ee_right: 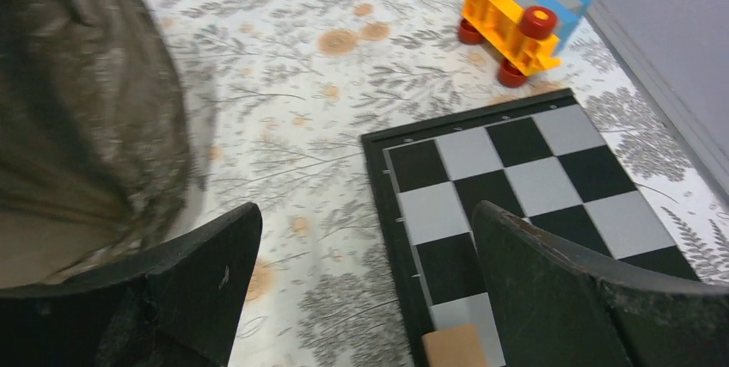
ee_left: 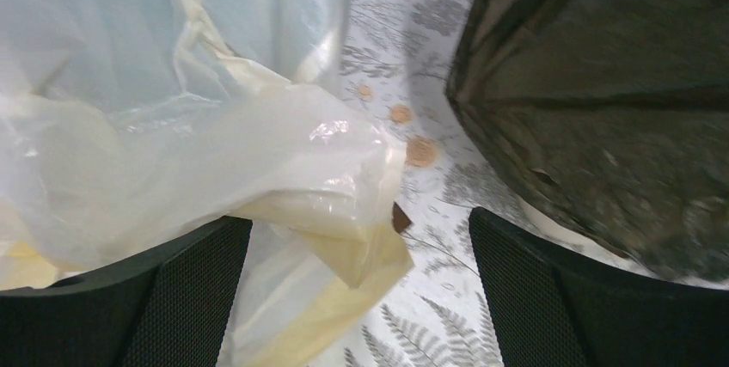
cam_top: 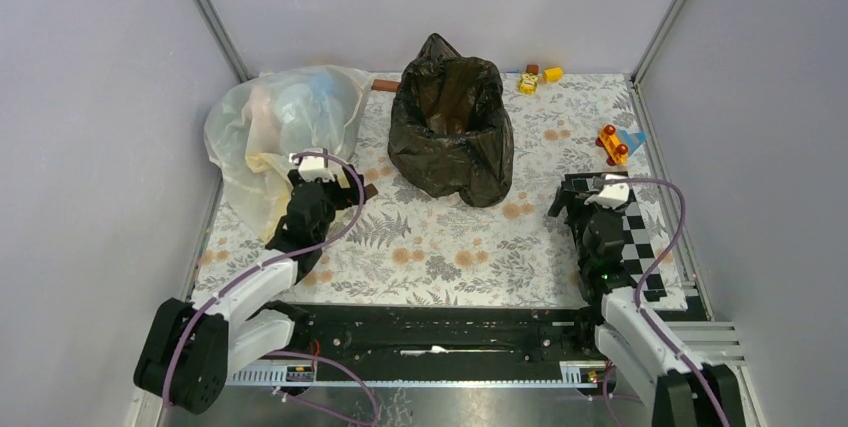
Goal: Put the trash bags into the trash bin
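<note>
The black trash bag (cam_top: 450, 132) stands open-mouthed at the back middle of the mat, draped over a squarish form. It also shows in the left wrist view (ee_left: 602, 83) and the right wrist view (ee_right: 77, 100). A cream strip of the trash bin (ee_right: 34, 255) shows under the bag's lower edge, also in the left wrist view (ee_left: 550, 217); the rest of the bin is hidden. My left gripper (cam_top: 352, 187) (ee_left: 361, 229) is open, left of the black bag, with a corner of the translucent bag lying between its jaws. My right gripper (cam_top: 572, 199) (ee_right: 365, 221) is open and empty, right of the black bag.
A translucent whitish-yellow bag (cam_top: 280, 117) (ee_left: 172, 126) bulges at the back left. A checkerboard (cam_top: 630, 237) (ee_right: 516, 169) lies under the right arm, a tan block (ee_right: 454, 345) on it. An orange toy car (cam_top: 613, 144) (ee_right: 516, 19), yellow blocks (cam_top: 540, 77) and a brown cylinder (cam_top: 385, 85) lie near the walls.
</note>
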`<state>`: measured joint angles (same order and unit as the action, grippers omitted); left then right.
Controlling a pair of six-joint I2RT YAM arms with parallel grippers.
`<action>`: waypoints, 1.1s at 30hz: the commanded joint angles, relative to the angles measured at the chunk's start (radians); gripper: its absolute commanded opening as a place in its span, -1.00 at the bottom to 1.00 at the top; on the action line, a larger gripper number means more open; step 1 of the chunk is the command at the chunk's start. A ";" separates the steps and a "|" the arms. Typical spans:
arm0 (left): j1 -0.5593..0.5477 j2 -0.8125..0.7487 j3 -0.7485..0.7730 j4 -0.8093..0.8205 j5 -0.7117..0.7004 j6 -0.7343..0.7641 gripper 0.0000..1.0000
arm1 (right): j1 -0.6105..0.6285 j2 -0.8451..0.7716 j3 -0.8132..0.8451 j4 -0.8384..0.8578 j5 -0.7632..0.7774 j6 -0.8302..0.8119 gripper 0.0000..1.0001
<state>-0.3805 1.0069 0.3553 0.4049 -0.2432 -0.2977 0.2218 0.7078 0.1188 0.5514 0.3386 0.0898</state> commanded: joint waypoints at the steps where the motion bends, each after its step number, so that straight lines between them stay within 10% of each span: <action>1: 0.070 0.074 0.024 0.144 -0.036 0.080 0.97 | -0.144 0.158 0.005 0.209 -0.154 -0.041 0.99; 11: 0.136 0.087 -0.036 0.268 -0.056 0.148 0.97 | -0.207 0.898 -0.048 1.092 -0.092 -0.034 0.96; 15: 0.136 0.075 -0.047 0.280 -0.028 0.159 0.97 | -0.208 0.828 0.144 0.617 -0.051 -0.014 0.99; 19: 0.137 0.094 -0.035 0.277 -0.013 0.181 0.97 | -0.203 0.839 0.048 0.820 -0.196 -0.066 0.99; 26: 0.206 0.255 -0.164 0.603 0.112 0.237 0.97 | -0.216 0.840 0.140 0.641 -0.284 -0.083 0.99; 33: 0.235 0.368 -0.026 0.463 0.191 0.302 0.82 | -0.216 0.837 0.143 0.630 -0.285 -0.081 0.99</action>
<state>-0.1528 1.3380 0.2451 0.8162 -0.1341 -0.0673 0.0109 1.5421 0.2401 1.1687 0.0753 0.0269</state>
